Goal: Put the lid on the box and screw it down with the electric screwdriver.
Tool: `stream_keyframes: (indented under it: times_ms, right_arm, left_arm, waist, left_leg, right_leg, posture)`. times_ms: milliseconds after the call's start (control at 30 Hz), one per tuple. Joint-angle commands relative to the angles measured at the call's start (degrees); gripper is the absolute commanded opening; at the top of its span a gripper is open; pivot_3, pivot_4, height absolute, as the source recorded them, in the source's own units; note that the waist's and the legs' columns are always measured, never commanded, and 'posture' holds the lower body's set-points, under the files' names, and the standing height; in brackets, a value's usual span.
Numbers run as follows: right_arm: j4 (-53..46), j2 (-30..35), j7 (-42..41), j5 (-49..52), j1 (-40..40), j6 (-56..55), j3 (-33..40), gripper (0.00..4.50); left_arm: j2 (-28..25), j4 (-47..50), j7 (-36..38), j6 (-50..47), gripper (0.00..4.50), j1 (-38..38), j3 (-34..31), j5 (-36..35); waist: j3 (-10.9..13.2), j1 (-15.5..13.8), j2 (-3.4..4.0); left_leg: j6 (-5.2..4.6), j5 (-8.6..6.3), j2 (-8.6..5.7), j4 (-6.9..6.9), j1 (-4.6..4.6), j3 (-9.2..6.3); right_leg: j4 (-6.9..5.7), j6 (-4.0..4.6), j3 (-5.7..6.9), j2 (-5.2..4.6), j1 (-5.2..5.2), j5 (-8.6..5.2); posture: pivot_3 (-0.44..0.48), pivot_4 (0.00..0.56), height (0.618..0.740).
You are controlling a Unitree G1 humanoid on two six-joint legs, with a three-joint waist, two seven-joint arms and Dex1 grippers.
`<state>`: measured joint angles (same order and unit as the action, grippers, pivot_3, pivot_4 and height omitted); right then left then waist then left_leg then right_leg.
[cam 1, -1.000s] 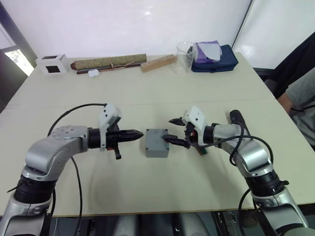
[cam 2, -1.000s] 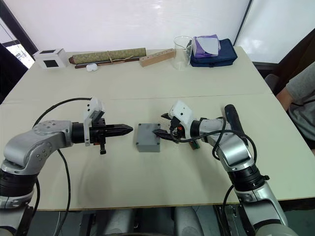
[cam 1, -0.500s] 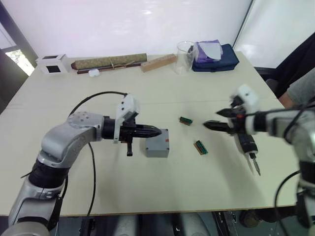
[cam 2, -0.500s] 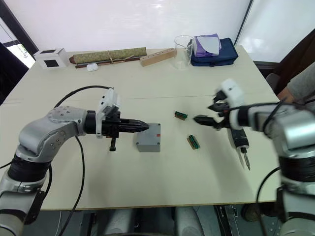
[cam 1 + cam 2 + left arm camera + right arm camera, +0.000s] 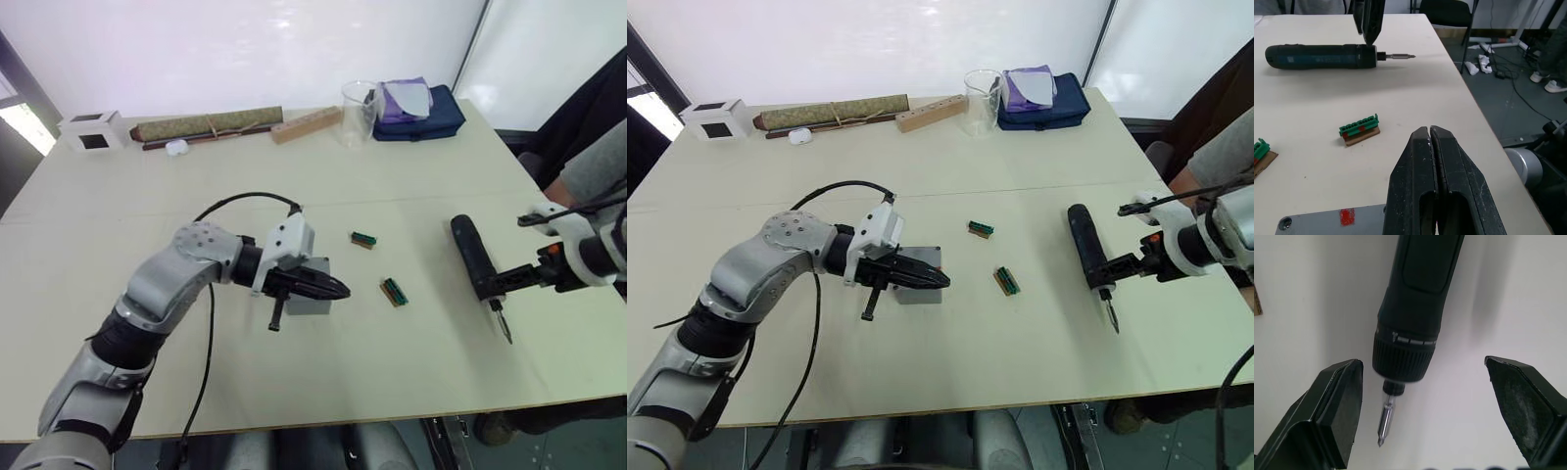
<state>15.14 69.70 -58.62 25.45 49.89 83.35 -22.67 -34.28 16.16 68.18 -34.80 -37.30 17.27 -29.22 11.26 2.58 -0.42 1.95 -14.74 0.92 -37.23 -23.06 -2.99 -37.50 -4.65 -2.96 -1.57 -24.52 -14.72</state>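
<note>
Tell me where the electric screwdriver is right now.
The electric screwdriver lies flat on the table's right side, bit toward the near edge, with the open right hand at its bit end, not gripping.

The left gripper and its arm cover most of the box, so whether the lid sits on it cannot be told (a red mark shows in the left wrist view). The person at the bench's right side is cut off by the frame's edge.

Bright, even daylight from the overexposed backdrop behind the table; soft shadows, sharp focus throughout.
</note>
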Motion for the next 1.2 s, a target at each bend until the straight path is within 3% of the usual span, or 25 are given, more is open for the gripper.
stream_keyframes:
  times_ms: [33,267,367,533,800,933,1000,1133,1200]
  right_arm:
    - [5.5,-2.4,-2.8,-3.3,4.6,-3.6,-3.0,4.4]
    - [13.8,-7.9,-9.5,-10.0,8.7,-10.2,-11.2,4.4]
    - [14.9,-8.7,-13.1,-13.1,8.9,-12.7,-15.0,3.67]
    - [16.7,-10.0,-16.9,-18.0,7.7,-18.1,-17.3,2.04]
    - [22.2,-13.7,-17.3,-22.3,8.5,-21.2,-13.2,2.01]
    - [28.7,-15.8,-11.0,-22.5,15.2,-27.0,-4.0,2.01]
    - [27.4,-16.3,-10.3,-18.1,18.3,-27.4,3.9,2.01]
    - [10.5,-21.2,-4.2,-5.3,13.7,-22.3,25.0,2.01]
    - [-7.5,-31.3,5.9,1.6,5.8,-23.2,39.7,2.01]
  left_arm:
    - [0.1,2.7,-1.5,-0.8,0.0,1.2,-1.1,-0.5]
    - [0.4,5.2,-5.1,-3.3,0.0,3.0,-2.4,-1.1]
    - [0.1,6.5,-6.6,-4.3,0.0,3.8,-2.9,-1.3]
    - [-0.1,8.6,-9.8,-5.9,0.0,4.9,-4.6,-1.4]
    - [-2.9,7.1,-9.7,-6.3,0.0,4.9,-7.0,-1.3]
    - [-5.9,2.8,-9.5,-5.4,0.0,5.5,-10.5,-0.5]
    - [-7.4,0.7,-9.2,-4.8,0.0,5.5,-11.6,-0.1]
    - [-7.5,-2.3,-9.2,-5.5,0.0,5.3,-13.7,-1.4]
    - [-6.9,-3.5,-9.5,-6.0,0.0,5.0,-13.8,-1.5]
  waist:
    - [0.0,0.0,0.0]
    - [0.0,-0.3,0.01]
    - [0.0,-0.3,0.0]
    - [0.0,-0.2,-0.03]
    - [-0.2,0.0,-0.36]
    - [-0.2,0.8,-0.46]
    - [0.0,1.2,-0.13]
    - [0.1,1.4,0.06]
    - [0.1,1.2,-0.09]
  left_leg:
    - [0.0,0.0,0.0,0.0,0.0,0.0]
    - [0.0,0.0,-0.01,-0.02,-0.06,-0.06]
    - [0.0,0.0,-0.02,-0.07,-0.08,-0.07]
    - [0.01,0.0,-0.01,-0.08,-0.07,-0.14]
    - [0.01,0.0,-0.01,-0.09,0.21,-0.18]
    - [0.01,0.0,0.0,-0.07,0.63,-0.07]
    - [0.01,0.0,-0.01,-0.06,0.63,0.0]
    - [0.02,0.01,-0.01,0.12,0.46,0.04]
    - [0.0,0.0,0.02,0.25,0.41,-0.12]
  right_leg:
    - [0.0,0.0,0.0,0.0,0.0,0.0]
    - [0.0,0.0,0.04,-0.02,-0.03,0.0]
    - [-0.01,0.0,0.06,-0.04,-0.03,0.0]
    - [-0.02,0.0,0.1,-0.03,0.0,0.0]
    - [-0.03,0.0,0.14,-0.02,0.31,0.01]
    - [-0.03,0.03,0.05,-0.01,0.64,0.02]
    - [-0.04,0.04,0.0,-0.02,0.63,0.08]
    - [-0.21,-0.02,-0.08,0.02,0.24,0.12]
    - [-0.35,0.16,-0.02,0.08,0.12,-0.06]
  posture:
    - [0.0,0.15,0.74]
    - [0.0,0.15,0.74]
    - [0.0,0.15,0.74]
    - [0.0,0.15,0.74]
    - [0.0,0.15,0.74]
    - [0.0,0.15,0.74]
    - [0.0,0.15,0.74]
    - [0.0,0.15,0.74]
    - [0.0,0.15,0.74]
